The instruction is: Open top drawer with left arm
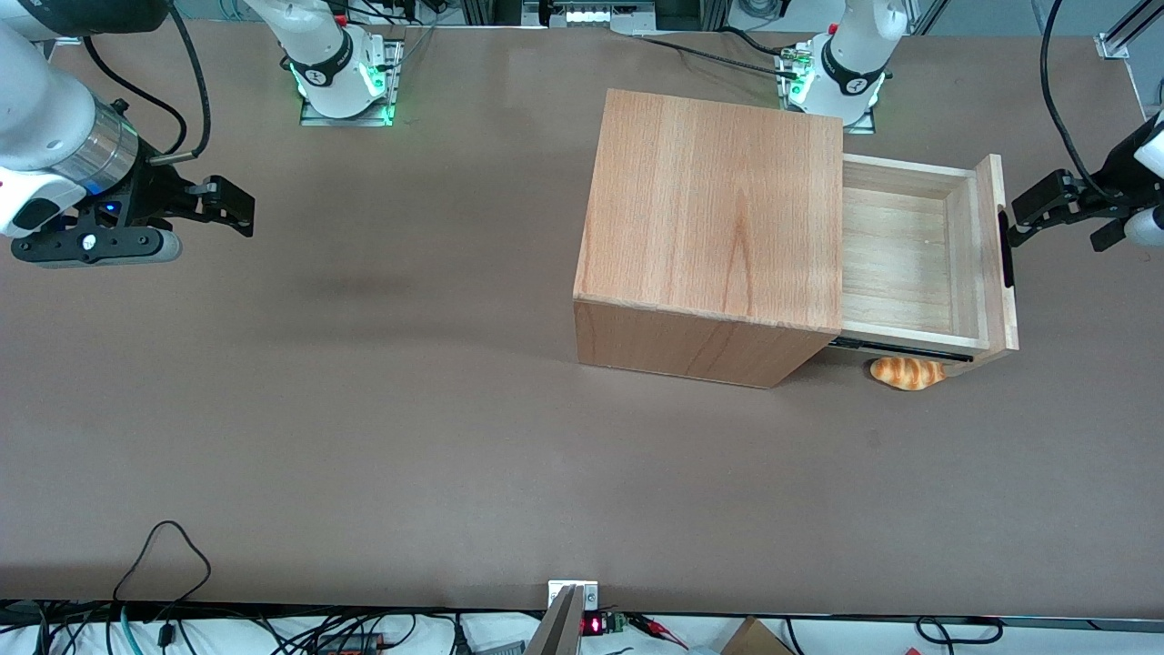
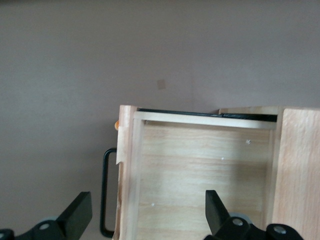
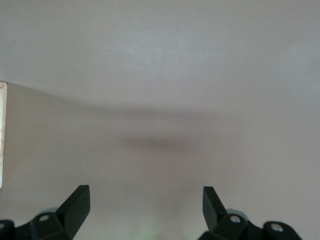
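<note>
The top drawer (image 1: 896,255) stands pulled out of the beech cabinet (image 1: 709,218) toward the working arm's end, its pale wooden inside bare. Its flat front panel (image 1: 993,255) carries a slim black bar handle (image 1: 1006,247). The left arm's gripper (image 1: 1020,218) hovers just in front of that handle, open, holding nothing. In the left wrist view the gripper (image 2: 147,210) has its black fingers (image 2: 79,212) spread wide, with the handle (image 2: 105,190) and the front panel (image 2: 125,170) showing between them over the drawer (image 2: 200,170).
A small bread roll (image 1: 907,372) lies on the brown table (image 1: 364,409) under the open drawer's nearer corner; an orange bit of the roll (image 2: 116,125) shows in the left wrist view. Black drawer rail (image 1: 900,350) runs along the drawer's side.
</note>
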